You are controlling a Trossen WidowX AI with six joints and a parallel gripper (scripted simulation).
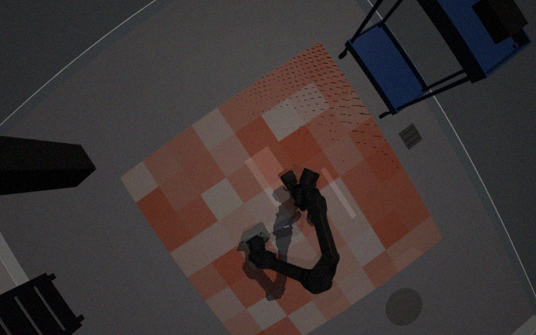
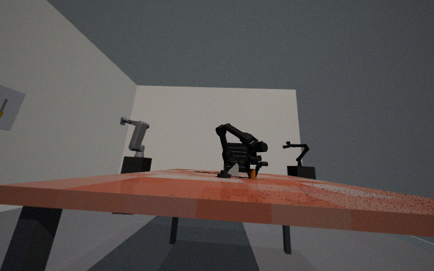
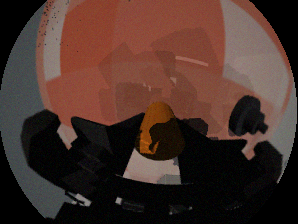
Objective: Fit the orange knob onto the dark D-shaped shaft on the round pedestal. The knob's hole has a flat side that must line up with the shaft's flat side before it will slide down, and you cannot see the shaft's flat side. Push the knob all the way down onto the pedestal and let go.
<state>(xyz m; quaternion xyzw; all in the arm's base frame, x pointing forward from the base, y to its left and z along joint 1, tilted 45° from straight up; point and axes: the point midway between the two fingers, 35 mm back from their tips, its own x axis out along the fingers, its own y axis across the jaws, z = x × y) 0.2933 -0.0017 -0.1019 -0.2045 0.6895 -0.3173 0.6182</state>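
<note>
The orange knob [image 3: 160, 129] [image 2: 252, 173] stands on the orange chequered table [image 2: 144, 191] [image 1: 166, 207], low at the table surface. My gripper [image 3: 158, 117] [image 2: 253, 170] [image 1: 299, 178] is down around it, and its dark fingers are shut on the knob from both sides. The dark shaft on its round pedestal [image 3: 249, 117] stands to the right of the knob in the wrist view, apart from it. The shaft's flat side cannot be made out. In the overhead view the gripper hides the knob, and the pedestal is too dark to pick out.
A light grey block [image 1: 255, 230] [image 2: 233, 170] sits by the arm's base. A blue rack [image 1: 387, 70] stands off the table's far corner. A grey arm [image 2: 137, 134] and a small black arm [image 2: 298, 151] stand on boxes behind the table.
</note>
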